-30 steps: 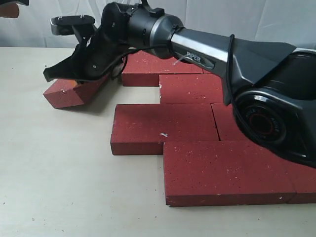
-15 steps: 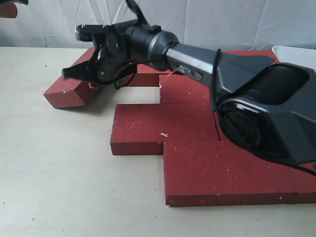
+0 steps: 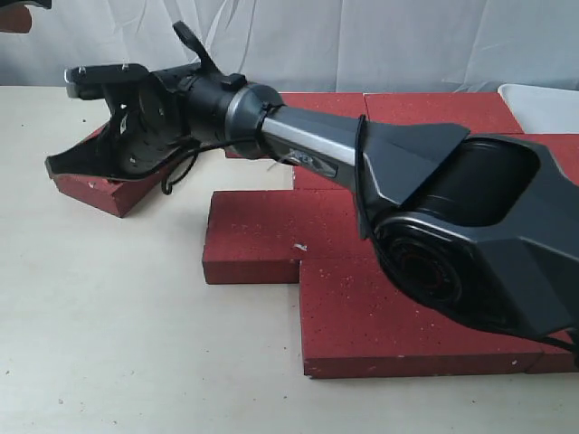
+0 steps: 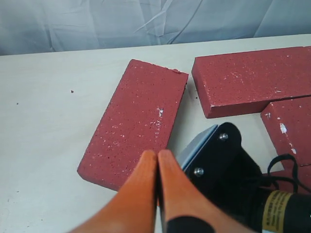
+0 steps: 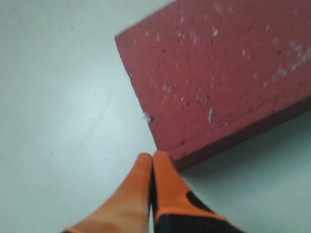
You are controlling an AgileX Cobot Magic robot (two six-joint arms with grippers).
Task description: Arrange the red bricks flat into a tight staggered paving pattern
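Low exterior view across table [image 3: 109, 316]; right wrist view close above angled brick [image 4: 136, 121], left from higher up.

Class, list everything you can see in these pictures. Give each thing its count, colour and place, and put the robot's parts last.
loose brick: one, dark red, lying flat and askew beside the paved group
paved bricks: at least six, dark red, flat in staggered rows; the arm hides some
table: one, beige, under everything
backdrop: one, white cloth, behind the table
white object: one, white, at the far right edge; too cropped to identify
right arm: one, black and silver, reaching across the paved bricks to the loose brick
right gripper: one, orange fingers, shut, tips at the loose brick's corner
left gripper: one, orange fingers, shut, high above the table
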